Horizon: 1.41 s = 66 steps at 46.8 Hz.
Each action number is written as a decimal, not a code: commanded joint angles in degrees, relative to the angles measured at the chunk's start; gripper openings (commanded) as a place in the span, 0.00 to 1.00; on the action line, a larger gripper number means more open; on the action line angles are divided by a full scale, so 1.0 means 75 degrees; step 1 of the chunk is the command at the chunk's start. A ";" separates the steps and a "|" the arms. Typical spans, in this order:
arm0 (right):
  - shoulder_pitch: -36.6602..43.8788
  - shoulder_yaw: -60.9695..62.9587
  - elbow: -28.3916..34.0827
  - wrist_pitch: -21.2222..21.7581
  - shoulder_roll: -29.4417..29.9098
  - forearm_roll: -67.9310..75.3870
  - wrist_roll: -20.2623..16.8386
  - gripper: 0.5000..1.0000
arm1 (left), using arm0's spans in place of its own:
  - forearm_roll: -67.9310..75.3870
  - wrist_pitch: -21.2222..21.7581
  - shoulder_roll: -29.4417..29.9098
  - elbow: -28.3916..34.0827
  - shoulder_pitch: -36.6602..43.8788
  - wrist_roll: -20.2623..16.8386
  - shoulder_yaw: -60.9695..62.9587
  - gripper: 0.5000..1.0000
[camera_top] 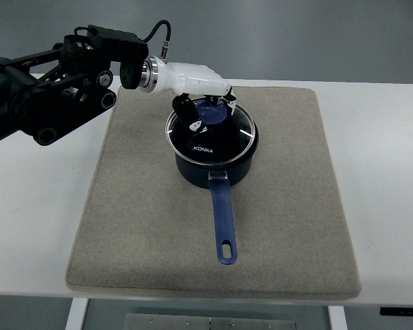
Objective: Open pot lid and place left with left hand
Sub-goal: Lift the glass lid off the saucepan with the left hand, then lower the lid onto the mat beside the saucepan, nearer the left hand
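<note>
Nearest the lens: a long blue handle (223, 223), pointing toward the camera from a dark blue pot (217, 157) in the middle of a grey mat (124, 227), the mat itself on a white table (34, 227).

Left side: black left arm (48, 93) reaching in from the left edge, across the table's far corner, ending in a white left hand (203, 96) directly over the pot. No right arm anywhere in view.

Centre: glass lid (220, 136) lifted slightly off the pot rim — apparently level, though the size of the gap is hard to judge from this steep angle. Blue knob (212, 112) at the lid's far side, half hidden under the hand. Dark fingers (190, 117) curled down around that knob, touching it from the near-left side, with the white palm covering the rest. Not spread, not relaxed; closed in on the knob, looks like a grasp set, grip firmness impossible to confirm.

Step in hand, by judgement: lifting the lid by the knob, with the lid already just off the rim. Next move calls for continuing the lift clear of the rim, then a carry to the left and a set-down on the open stretch of mat — or table — left of the pot.

Right side: bare mat and plain table, nothing to avoid.
</note>
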 commanded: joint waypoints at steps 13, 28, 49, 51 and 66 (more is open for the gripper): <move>0.0000 -0.0001 0.0000 -0.0002 0.0000 0.0000 0.0000 0.83 | -0.0033 0.0000 0.0258 -0.0016 -0.0104 0.0000 -0.0130 0.00; 0.0000 -0.0001 0.0000 -0.0002 0.0000 0.0000 0.0000 0.83 | -0.0068 -0.0023 0.1113 -0.0262 -0.0057 -0.0012 -0.0399 0.00; 0.0000 -0.0001 0.0000 -0.0002 0.0000 0.0000 0.0000 0.83 | -0.0010 -0.0047 0.1769 -0.0379 0.0541 -0.0023 -0.0540 0.00; 0.0000 -0.0001 0.0000 -0.0002 0.0000 0.0000 0.0000 0.83 | -0.0010 -0.0047 0.1840 -0.0379 0.0576 -0.0023 -0.0528 0.00; 0.0000 -0.0001 0.0000 -0.0002 0.0000 0.0000 0.0000 0.83 | 0.0002 -0.0047 0.2262 -0.0321 0.0681 -0.0023 -0.0516 0.00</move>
